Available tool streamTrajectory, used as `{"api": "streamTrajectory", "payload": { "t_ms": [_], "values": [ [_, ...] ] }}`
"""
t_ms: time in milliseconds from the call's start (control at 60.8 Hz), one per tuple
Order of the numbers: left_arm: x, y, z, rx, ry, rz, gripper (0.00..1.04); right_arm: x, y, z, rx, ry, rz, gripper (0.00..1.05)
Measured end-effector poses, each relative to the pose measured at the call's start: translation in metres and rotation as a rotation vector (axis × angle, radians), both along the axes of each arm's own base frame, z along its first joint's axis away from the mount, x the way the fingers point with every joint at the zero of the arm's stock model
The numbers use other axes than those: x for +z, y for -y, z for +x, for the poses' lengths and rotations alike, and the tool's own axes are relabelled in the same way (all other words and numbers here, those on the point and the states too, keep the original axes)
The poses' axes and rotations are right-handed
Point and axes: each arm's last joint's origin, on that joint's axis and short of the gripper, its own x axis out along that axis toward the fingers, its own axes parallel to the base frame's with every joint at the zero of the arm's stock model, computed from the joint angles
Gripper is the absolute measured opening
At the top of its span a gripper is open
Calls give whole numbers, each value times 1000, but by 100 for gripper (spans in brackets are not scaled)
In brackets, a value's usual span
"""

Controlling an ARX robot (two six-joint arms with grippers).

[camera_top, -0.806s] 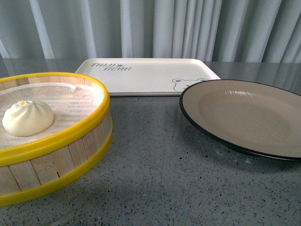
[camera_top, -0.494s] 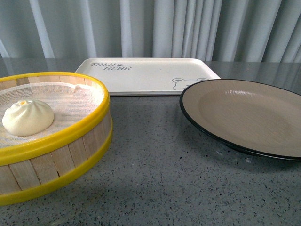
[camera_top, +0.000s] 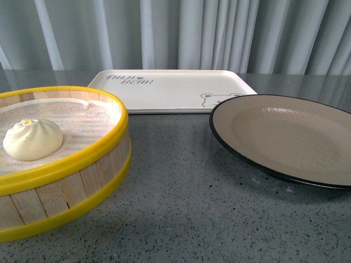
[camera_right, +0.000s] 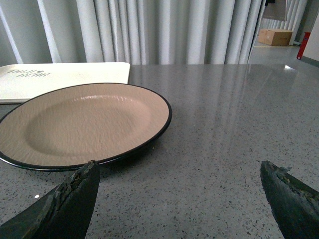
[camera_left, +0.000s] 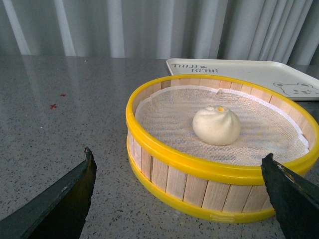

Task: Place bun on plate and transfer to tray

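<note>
Here, at the very start of the job, the left pincer [camera_left: 179,155] hangs low over the grey speckled counter [camera_top: 181,192], its two dark fingers spread wide with nothing between them. Directly ahead of it, past the near wall of a yellow-rimmed bamboo steamer [camera_left: 199,186], the bun [camera_left: 216,124] sits upright on the white cloth lining [camera_left: 164,119]. Its pleats and small orange dot face up, and it lies well within the span of the open fingers but is untouched. The right pincer [camera_right: 179,164] gapes just as wide and is just as empty. The plate [camera_right: 84,124] lies bare on the counter ahead of it, set toward one finger's side rather than centred in the gap. Beyond both pincers, farther off than the steamer and the plate, the tray [camera_top: 170,87] lies flat before a pale curtain [camera_top: 192,33] and carries nothing. The plate's far rim comes close to the tray's corner, though whether the two touch cannot be told. By the look of it, the step in hand is the first one, fetching the bun, and no part of the task is done yet. The next move would seem to call for the left pincer to lift over the steamer's yellow rim, settle around the bun and close gently. A soft steamed bun would likely dent under a hard squeeze, and the cloth may cling to its base. From there it would have to cross toward the right pincer's side and set the bun in the hollow of the plate.
</note>
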Motion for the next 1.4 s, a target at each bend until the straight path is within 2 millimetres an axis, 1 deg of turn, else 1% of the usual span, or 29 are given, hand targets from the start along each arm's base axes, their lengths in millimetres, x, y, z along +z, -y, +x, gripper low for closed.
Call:
{"api": "streamTrajectory", "payload": {
  "t_ms": [33, 49, 82, 115, 165, 230, 280, 313, 411, 477, 510, 543, 658, 724, 806, 839, 888, 921, 938, 1003, 1086, 1201, 1398],
  "values": [
    [0, -1, 0, 95, -165, -15, 98, 0, 0, 0, 0, 0, 0, 96],
    [1, -2, 1, 118, -213, -18, 98, 0, 0, 0, 0, 0, 0, 96],
    [3, -2, 2, 148, -283, -18, 98, 0, 0, 0, 0, 0, 0, 96],
    [6, -3, 4, 156, -303, -28, 98, 0, 0, 0, 0, 0, 0, 96],
    [13, -5, 6, 165, -279, -42, 98, 0, 0, 0, 1, 0, 0, 96],
    [35, -8, 9, 187, -168, -66, 98, 0, 0, 0, -1, 0, 0, 96],
    [44, -11, 11, 200, -123, -77, 98, 0, 0, 0, 0, 0, 0, 96],
    [47, -11, 14, 197, -120, -80, 98, 0, 0, 0, 0, 0, 0, 96],
    [56, -11, 27, 170, -153, -79, 98, 0, 0, 0, 0, 0, 0, 96],
    [68, -10, 37, 146, -176, -73, 98, 0, 0, 0, 0, 0, 0, 96],
    [76, -9, 43, 125, -187, -75, 98, 0, 0, 0, 0, 0, 0, 96],
    [88, -8, 53, 97, -211, -76, 98, 0, 0, 0, 0, 0, 0, 96],
    [115, -3, 75, 31, -269, -84, 98, 0, 0, 0, 0, 0, 0, 96],
    [131, 5, 89, -41, -325, -85, 98, 0, 0, 0, 0, 0, 0, 96],
    [142, 16, 99, -77, -368, -50, 98, 0, 0, 0, 0, 0, 0, 96],
    [146, 25, 103, -105, -390, -34, 98, 0, 0, 0, 0, 0, 0, 96],
    [148, 33, 106, -131, -409, -21, 98, 0, 0, 0, 0, 0, 0, 96],
    [146, 45, 109, -168, -437, 1, 98, 0, 0, 0, 0, 0, 0, 96],
    [144, 52, 110, -191, -449, 19, 98, 0, 0, 0, 0, 0, 0, 96],
    [137, 68, 112, -236, -484, 55, 98, 0, 0, 0, 0, 0, 0, 96],
    [129, 82, 115, -274, -522, 84, 98, 0, 0, 0, 0, 0, 0, 96],
    [117, 95, 122, -287, -573, 117, 98, 0, 0, 0, 0, 0, 0, 96],
    [104, 103, 138, -256, -622, 144, 98, 0, 0, 0, 0, 0, 0, 96]
  ]
}}
